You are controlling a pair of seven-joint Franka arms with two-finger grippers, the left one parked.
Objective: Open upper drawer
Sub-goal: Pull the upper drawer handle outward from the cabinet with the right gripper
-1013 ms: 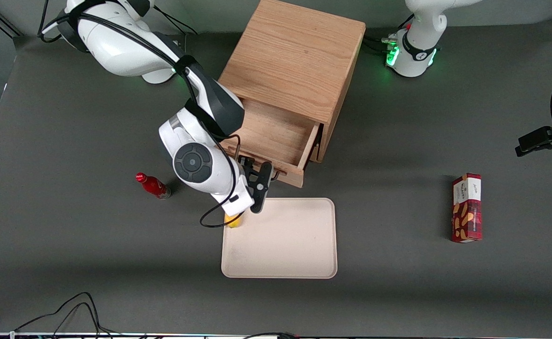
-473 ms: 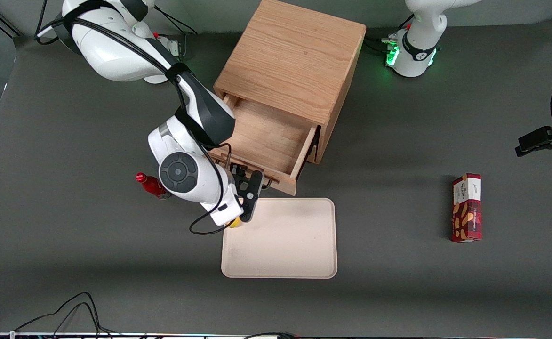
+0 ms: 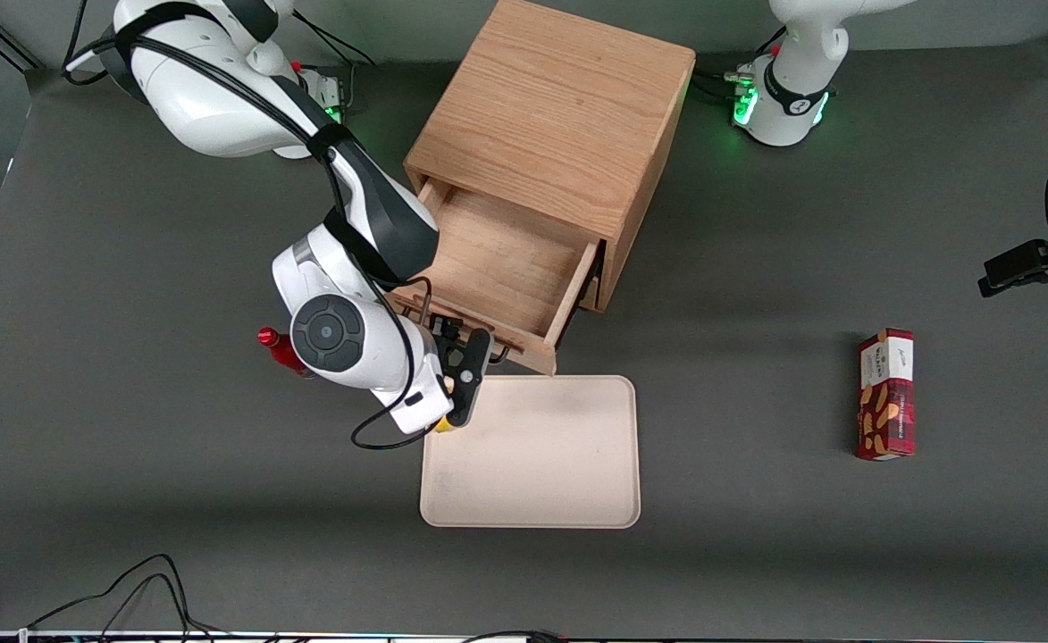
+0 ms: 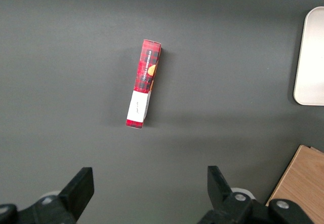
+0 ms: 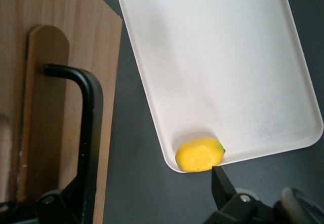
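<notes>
Plainly, the upper drawer stands pulled well out of the wooden cabinet, its bare inside open to view from above. The gripper sits at the drawer's front, toward the working arm's end of it, at the black bar handle. From the wrist camera one finger lies clear of the handle on the tray's side, the other down by the bar, so the fingers stand apart around the handle with a gap showing.

Count: one cabinet, one drawer seen open, one cream tray, one yellow lemon-like fruit, one red bottle, one red snack box.

Tray lies just nearer the front camera than the drawer front. Fruit rests in a tray corner, close under the gripper. Box lies well off toward the parked arm's end.

Hidden: the arm's wrist covers part of the bottle and nearly all of the fruit from the front. Handle's far length cut off. Lower drawer cannot be made out.
</notes>
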